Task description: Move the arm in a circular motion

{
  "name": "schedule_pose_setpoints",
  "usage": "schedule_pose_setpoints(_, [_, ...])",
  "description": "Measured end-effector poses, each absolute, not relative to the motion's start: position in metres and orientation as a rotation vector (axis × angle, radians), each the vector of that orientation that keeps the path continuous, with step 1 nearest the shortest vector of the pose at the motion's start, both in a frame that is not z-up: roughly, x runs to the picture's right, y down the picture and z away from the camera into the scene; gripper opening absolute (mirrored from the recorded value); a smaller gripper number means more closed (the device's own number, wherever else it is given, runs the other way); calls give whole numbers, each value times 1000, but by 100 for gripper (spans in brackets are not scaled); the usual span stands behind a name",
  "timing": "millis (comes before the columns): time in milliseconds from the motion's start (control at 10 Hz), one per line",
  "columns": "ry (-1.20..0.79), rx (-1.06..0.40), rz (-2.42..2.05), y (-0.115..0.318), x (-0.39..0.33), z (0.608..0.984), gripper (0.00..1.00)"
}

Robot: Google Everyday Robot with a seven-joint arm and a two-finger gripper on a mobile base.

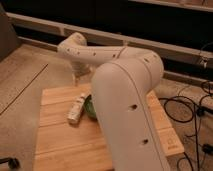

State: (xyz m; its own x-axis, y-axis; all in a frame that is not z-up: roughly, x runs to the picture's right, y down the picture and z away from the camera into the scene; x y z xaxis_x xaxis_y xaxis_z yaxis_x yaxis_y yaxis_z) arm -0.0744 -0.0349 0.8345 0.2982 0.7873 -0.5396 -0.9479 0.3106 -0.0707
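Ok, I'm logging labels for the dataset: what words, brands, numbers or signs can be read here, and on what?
No text can be read anywhere.
Bottle: any label is too blurred to read.
Arm: only dark screw holes, no lettering.
Gripper: hangs at the far edge of the table; nothing legible on it.
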Motion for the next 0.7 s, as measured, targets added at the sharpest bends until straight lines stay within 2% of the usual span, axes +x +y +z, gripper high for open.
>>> schedule_pose_setpoints(300, [627, -333, 1414, -35, 44, 836, 65])
schedule_pose_setpoints(400, [669, -263, 1499, -62, 84, 839, 65])
schedule_pose_setpoints(500, [647, -220, 1510, -91, 82, 843, 65])
schedule_pose_setpoints(700, [538, -180, 1416, -147, 18, 847, 65])
